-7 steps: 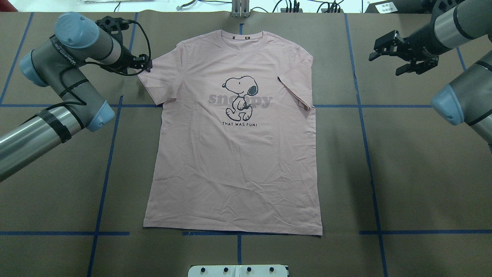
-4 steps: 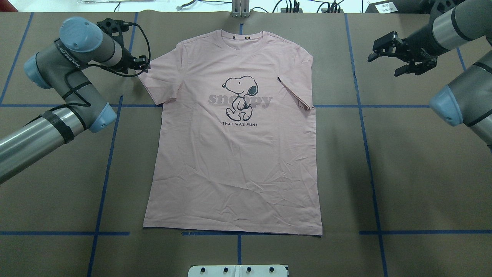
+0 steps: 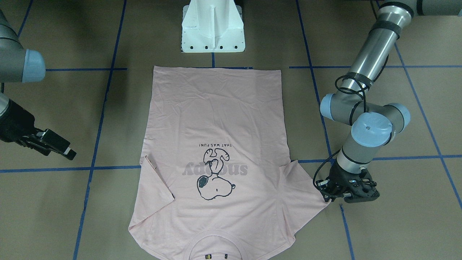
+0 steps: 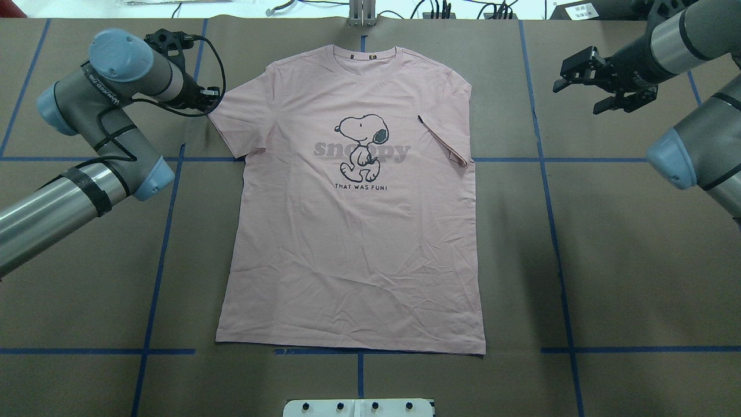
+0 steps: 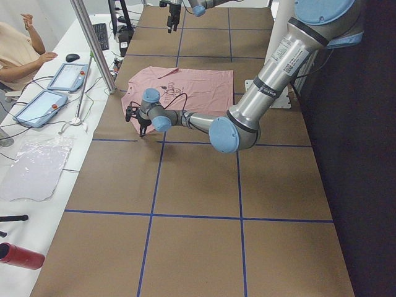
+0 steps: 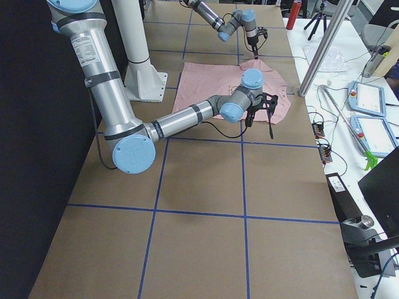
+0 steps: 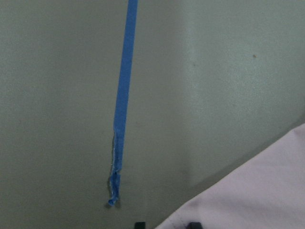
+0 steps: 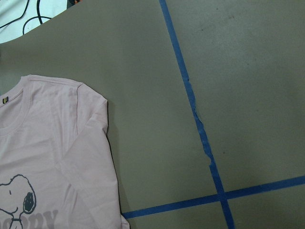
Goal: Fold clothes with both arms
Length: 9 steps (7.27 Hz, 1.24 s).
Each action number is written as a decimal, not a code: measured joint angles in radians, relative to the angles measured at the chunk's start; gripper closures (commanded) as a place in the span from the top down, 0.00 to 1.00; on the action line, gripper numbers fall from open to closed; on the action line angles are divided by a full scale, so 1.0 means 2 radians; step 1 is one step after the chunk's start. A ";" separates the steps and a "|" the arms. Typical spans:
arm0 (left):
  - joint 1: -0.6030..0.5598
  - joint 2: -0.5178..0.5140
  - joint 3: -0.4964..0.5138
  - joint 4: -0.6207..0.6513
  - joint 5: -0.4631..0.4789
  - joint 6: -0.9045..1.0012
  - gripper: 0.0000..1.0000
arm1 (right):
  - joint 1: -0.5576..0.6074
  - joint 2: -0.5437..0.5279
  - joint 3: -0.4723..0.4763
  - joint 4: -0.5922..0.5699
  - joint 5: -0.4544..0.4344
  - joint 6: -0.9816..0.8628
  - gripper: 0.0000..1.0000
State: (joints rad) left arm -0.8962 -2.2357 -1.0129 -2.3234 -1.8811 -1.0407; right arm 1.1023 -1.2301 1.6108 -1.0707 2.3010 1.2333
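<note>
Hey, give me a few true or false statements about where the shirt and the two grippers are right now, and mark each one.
1. The T-shirt lies print side up on the table. True.
2. Both sleeves are spread out flat. False: the right sleeve is folded in over the body, and only the left sleeve lies spread.
3. The right gripper is clamped on the collar. False: it is open and hangs well clear of the shirt, off to the side.
4. The left gripper is at the outer edge of the left sleeve. True.
</note>
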 measured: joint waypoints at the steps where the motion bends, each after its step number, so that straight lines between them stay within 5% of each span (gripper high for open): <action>1: -0.002 -0.001 -0.010 0.000 -0.001 0.001 0.00 | 0.000 0.001 0.000 0.000 0.000 0.000 1.00; 4: 0.017 -0.017 -0.070 0.037 -0.015 -0.038 0.00 | 0.000 0.003 -0.001 0.000 0.000 0.000 1.00; 6: 0.049 -0.085 -0.007 0.041 0.009 -0.074 0.00 | -0.003 0.004 -0.001 0.000 -0.001 0.000 1.00; 8: 0.056 -0.121 0.056 0.013 0.035 -0.079 0.55 | -0.008 0.005 -0.001 0.000 -0.007 0.001 1.00; 9: 0.057 -0.126 0.071 -0.003 0.038 -0.079 0.60 | -0.010 0.006 -0.002 0.000 -0.010 0.001 1.00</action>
State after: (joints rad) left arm -0.7828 -2.4877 -0.8705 -2.3297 -1.8044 -1.1981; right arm 1.0818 -1.2188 1.6078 -1.0707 2.2807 1.2361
